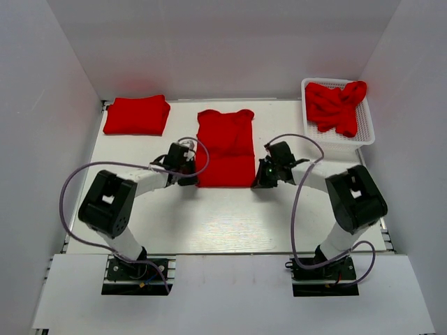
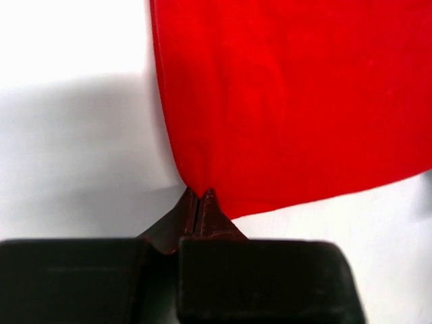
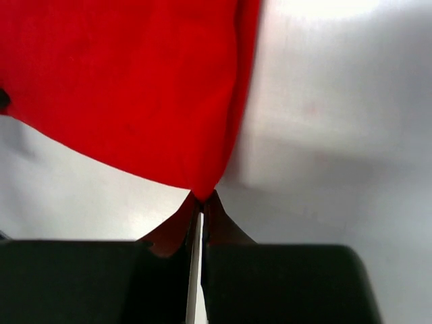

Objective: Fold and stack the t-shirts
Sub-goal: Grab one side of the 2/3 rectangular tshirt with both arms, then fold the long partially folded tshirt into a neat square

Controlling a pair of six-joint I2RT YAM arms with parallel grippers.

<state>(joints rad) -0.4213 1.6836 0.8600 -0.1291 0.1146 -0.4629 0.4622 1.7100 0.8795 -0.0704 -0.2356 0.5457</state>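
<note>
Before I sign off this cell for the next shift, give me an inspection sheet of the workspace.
Surface: white table, flat.
Job's things: folded t-shirt far left; middle t-shirt spread at centre; crumpled t-shirts in the mesh basket far right.
Clutter: nothing seen.
Grippers: left pincer shut on the middle t-shirt's near left corner; right pincer shut on its near right corner.
Cables: purple cables loop beside each arm.
Surroundings: white walls on three sides.

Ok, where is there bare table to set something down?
Bare: the near strip, robot-side of the spread red t-shirt, and the far patch between it and the white mesh basket. Crowded: the far-left corner, under the folded red t-shirt.
</note>
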